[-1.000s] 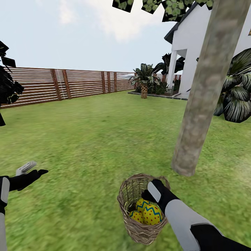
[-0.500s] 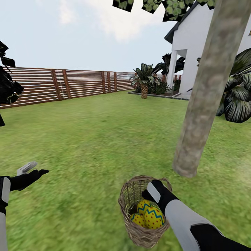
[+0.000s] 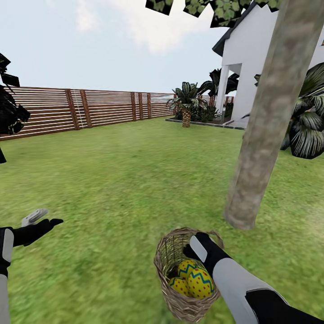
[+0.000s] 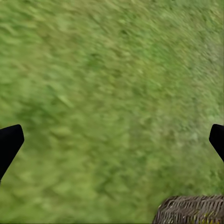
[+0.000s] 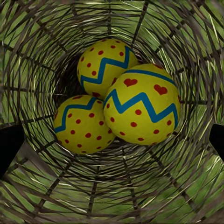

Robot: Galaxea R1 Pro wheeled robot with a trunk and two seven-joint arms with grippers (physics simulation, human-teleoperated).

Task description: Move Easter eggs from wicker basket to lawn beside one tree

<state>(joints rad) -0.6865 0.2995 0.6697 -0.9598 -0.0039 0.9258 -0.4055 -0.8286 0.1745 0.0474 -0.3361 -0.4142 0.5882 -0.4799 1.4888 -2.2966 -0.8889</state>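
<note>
The wicker basket point(image 3: 167, 252) stands on the lawn point(image 3: 112, 180) close to the base of the tree point(image 3: 261, 135), whose bare grey-brown trunk leans up to the right. Three Easter eggs lie inside, yellow with red dots and blue zigzags: one on top point(image 5: 140, 105), one behind it point(image 5: 105, 65), one lower point(image 5: 84, 123). My right gripper point(image 5: 112, 140) is open over the basket's mouth, fingers spread wide, touching no egg. My right wrist point(image 3: 200, 245) hangs over the rim. My left gripper point(image 3: 42, 220) is open above bare grass, with the basket's edge point(image 4: 191, 210) in its view.
A wooden slat fence point(image 3: 90, 108) runs along the lawn's far side. A white house point(image 3: 243, 58) stands at the back right with short palms point(image 3: 186, 101) before it. Dark-leaved plants point(image 3: 308, 130) sit right of the trunk. Open grass stretches left of the basket.
The whole head view has shifted slightly, so the basket and the trunk's base sit a little lower in the picture. Both arms hold the same pose.
</note>
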